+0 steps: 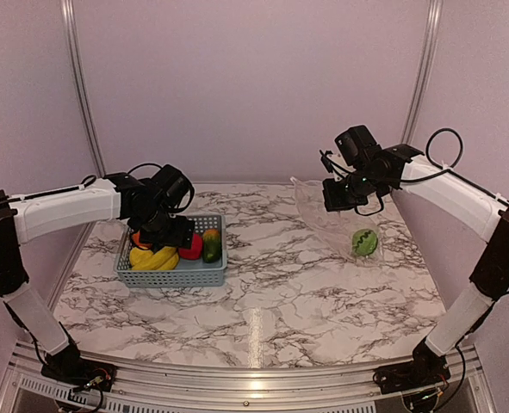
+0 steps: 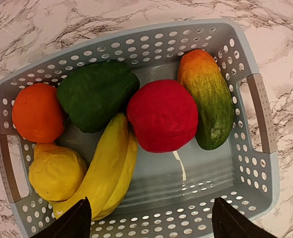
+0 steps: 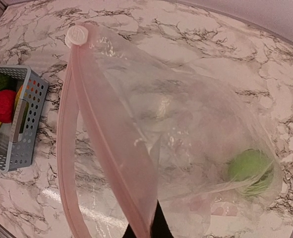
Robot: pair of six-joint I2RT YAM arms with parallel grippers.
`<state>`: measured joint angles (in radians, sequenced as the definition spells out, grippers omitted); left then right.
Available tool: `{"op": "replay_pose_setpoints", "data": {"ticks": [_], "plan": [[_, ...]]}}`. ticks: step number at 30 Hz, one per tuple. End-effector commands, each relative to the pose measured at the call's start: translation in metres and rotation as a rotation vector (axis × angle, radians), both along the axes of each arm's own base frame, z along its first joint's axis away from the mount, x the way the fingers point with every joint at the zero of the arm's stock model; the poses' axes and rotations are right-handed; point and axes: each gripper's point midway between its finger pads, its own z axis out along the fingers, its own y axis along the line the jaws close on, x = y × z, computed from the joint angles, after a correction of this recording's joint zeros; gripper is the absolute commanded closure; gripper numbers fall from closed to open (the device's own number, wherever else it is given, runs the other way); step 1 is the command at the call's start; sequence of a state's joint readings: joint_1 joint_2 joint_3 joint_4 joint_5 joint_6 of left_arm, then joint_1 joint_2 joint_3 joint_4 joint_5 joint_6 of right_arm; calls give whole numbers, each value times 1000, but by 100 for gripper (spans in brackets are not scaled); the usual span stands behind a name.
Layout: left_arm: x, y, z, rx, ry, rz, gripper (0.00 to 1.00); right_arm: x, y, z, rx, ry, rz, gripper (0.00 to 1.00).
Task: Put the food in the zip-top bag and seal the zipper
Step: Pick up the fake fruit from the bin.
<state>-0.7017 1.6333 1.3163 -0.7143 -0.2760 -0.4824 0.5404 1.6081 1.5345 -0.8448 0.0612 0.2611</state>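
Several pieces of food lie in the grey-blue basket [image 2: 263, 114]: an orange [image 2: 37, 113], green pepper [image 2: 96, 94], red apple [image 2: 162, 115], mango [image 2: 208, 96], banana [image 2: 106, 168] and lemon [image 2: 56, 171]. My left gripper [image 2: 151, 218] hangs open just above them, holding nothing. A green melon [image 3: 250, 171] sits inside the clear zip-top bag [image 3: 186, 124] at the right. My right gripper [image 3: 146, 230] is shut on the bag's upper lip at the pinkish zipper [image 3: 111, 144], holding the mouth up and agape towards the basket.
The basket [image 1: 172, 277] stands at the table's left, the bag [image 1: 327, 219] at the right, with bare marble between them. A white round tab [image 3: 77, 35] caps the zipper's far end. Pale walls with metal rails [image 1: 82, 86] close the back and sides.
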Motion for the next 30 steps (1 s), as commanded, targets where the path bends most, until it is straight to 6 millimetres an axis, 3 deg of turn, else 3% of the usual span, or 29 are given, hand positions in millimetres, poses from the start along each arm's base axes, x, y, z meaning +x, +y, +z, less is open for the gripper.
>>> {"op": "replay_pose_setpoints", "data": {"ticks": [1,15,30], "plan": [[16,1,-10,-15,35,29,16,3,9,8,32,-23,10,100],[48,-14,-40,-51,114,58,19,-1,7,4,36,-20,10,100],[60,-19,-71,-38,177,68,19,-2,7,-1,38,-12,5,100]]}}
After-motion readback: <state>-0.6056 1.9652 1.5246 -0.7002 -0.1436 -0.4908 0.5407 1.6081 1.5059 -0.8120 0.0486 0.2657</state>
